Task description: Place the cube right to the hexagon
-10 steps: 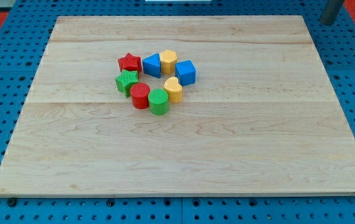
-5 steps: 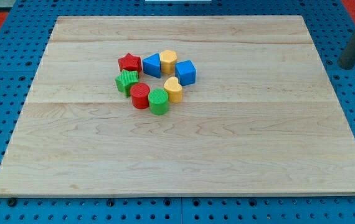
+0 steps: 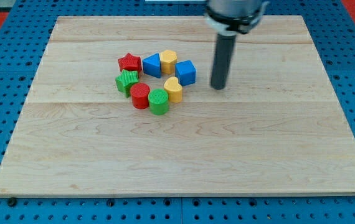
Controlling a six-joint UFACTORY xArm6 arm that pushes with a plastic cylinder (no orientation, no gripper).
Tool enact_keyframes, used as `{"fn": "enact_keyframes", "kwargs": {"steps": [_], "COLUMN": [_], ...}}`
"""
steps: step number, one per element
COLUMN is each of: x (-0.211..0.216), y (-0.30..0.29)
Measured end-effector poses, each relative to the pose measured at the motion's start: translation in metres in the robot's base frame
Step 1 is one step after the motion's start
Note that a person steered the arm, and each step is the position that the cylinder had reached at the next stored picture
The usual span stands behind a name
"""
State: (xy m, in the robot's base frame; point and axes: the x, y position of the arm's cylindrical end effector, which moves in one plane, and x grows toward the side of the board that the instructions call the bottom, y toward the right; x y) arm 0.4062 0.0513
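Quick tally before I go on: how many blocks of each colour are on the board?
Red: 2, star block, cylinder block
Green: 2, star block, cylinder block
Blue: 2, cube block, wedge-like block
Yellow: 2, hexagon block, heart block
Total: 8

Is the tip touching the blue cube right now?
Apart. The camera view shows bare wood between my tip and the blue cube; the tip stands to the cube's right in the view.

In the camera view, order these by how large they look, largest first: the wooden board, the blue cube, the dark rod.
1. Wooden board: by far the largest.
2. Dark rod, ending at my tip, just right of the cube.
3. Blue cube: smallest.
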Motion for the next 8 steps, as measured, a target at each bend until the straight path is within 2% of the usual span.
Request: {"fn": "enact_keyframes", "kwargs": {"steps": [1,2,5,8], "x": [-0.002,-0.027,-0.022,-0.056], "y": [-0.044,-0.046,-0.025,-0.011]}}
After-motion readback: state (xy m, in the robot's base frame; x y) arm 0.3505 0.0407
